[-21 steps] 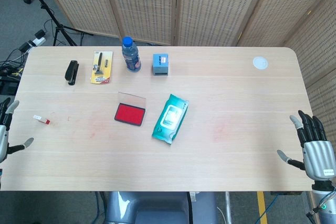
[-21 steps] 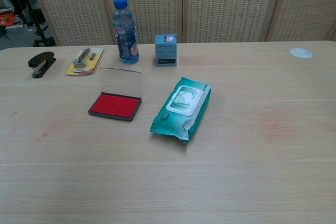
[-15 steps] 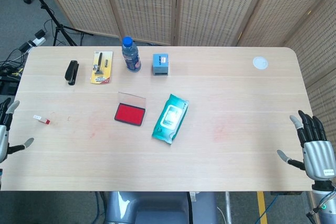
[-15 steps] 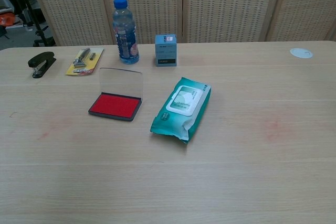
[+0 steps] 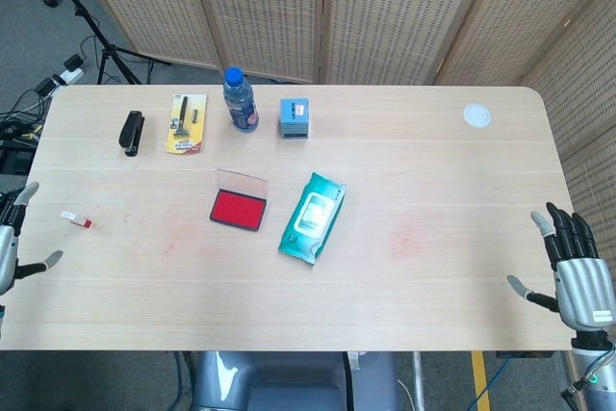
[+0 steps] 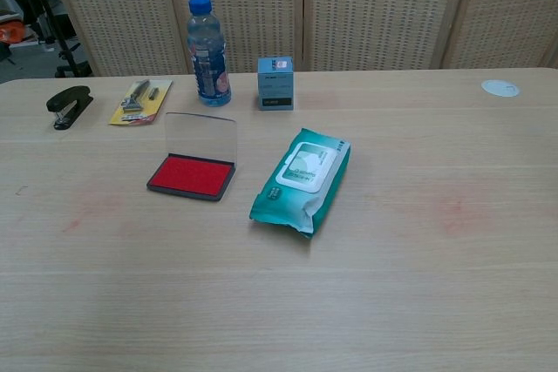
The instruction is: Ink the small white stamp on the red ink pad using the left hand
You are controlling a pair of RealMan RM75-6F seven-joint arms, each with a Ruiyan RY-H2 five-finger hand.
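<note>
A pale wooden table [image 5: 404, 286] is seen from above. The small white stamp [image 5: 75, 219], red at one end, lies on its side near the left edge, well apart from the red ink pad [image 5: 238, 210], whose clear lid stands open. The left hand [image 5: 12, 247] is seen at the left edge, fingers spread, holding nothing. The right hand [image 5: 570, 271] is spread and empty at the right edge. The stamp should be pinched by its white body, leaving the printing face free to be pressed squarely onto the pad.
</note>
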